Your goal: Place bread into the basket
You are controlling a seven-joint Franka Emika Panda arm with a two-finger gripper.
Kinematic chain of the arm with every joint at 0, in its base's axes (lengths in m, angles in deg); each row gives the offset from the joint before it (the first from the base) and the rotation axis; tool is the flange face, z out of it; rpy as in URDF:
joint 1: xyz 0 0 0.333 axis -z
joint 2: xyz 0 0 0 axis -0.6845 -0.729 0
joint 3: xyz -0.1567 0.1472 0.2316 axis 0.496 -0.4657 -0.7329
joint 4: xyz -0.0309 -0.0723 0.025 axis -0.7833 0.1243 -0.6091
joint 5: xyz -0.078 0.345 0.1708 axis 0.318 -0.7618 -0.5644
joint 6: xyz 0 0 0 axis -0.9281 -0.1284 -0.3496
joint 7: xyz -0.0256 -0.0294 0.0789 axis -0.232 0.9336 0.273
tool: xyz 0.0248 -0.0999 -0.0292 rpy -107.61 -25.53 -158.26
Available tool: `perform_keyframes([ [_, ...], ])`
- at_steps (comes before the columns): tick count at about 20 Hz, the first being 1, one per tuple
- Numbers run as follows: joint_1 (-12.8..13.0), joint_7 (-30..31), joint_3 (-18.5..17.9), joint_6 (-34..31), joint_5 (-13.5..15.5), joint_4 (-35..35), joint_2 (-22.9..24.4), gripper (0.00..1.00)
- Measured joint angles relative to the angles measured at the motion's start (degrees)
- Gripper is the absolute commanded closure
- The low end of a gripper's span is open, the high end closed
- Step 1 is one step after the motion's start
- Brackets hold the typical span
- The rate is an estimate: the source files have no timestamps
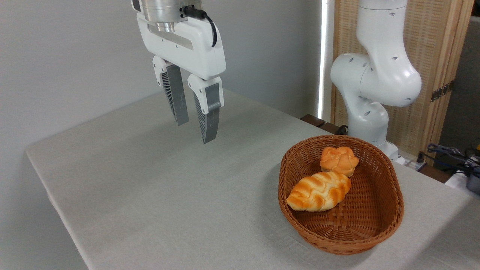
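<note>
The bread [319,191] is lying inside the basket [390,221], touching a small round bun [339,160]. The gripper [196,132] hangs above the table [150,195] well off to the left; fingers fully parted, holding nothing.

**What everything here is made of**

My hand [197,131] has a glossy white plastic shell, and its fingers [206,116] are matt grey with fine ribbing on their sides. Above it sits a brushed metal collar [161,13]. The surface [157,187] wears a matt, pale grey cloth with a fine weave. The basket [375,225] is rough brown wicker. The bread [318,191] has a smooth, faintly shiny golden crust, like the bun [338,160].
</note>
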Motion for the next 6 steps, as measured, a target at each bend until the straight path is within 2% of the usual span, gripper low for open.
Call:
perform_keyframes([
  [6, 0.0, 0.0, 0.0, 0.0, 0.0, 0.2, -0.2, 0.00],
])
